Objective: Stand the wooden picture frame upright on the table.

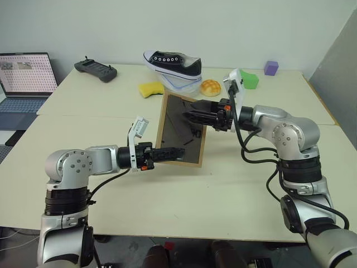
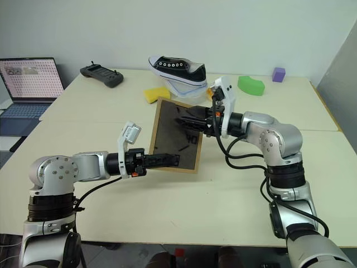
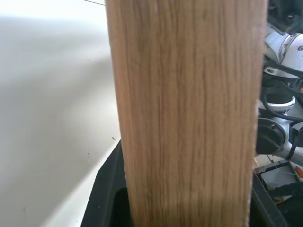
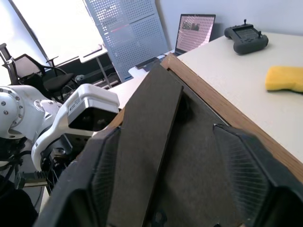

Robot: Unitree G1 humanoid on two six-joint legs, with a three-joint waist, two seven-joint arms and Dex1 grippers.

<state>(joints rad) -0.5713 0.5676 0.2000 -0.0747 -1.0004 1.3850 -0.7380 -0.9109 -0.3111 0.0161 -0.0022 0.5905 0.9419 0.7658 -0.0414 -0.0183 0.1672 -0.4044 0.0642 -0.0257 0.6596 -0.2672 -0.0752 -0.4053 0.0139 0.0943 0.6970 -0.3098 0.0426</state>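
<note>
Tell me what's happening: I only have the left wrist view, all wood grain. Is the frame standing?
Observer: Not yet. The wooden picture frame leans steeply, dark back toward the head camera, with the left gripper clamped on its lower edge.
Operator: Right arm?
Observer: The right gripper is at the back, jaws open on either side of the prop stand.
Operator: Anything behind it?
Observer: A yellow sponge and a shoe lie farther back on the table.
</note>
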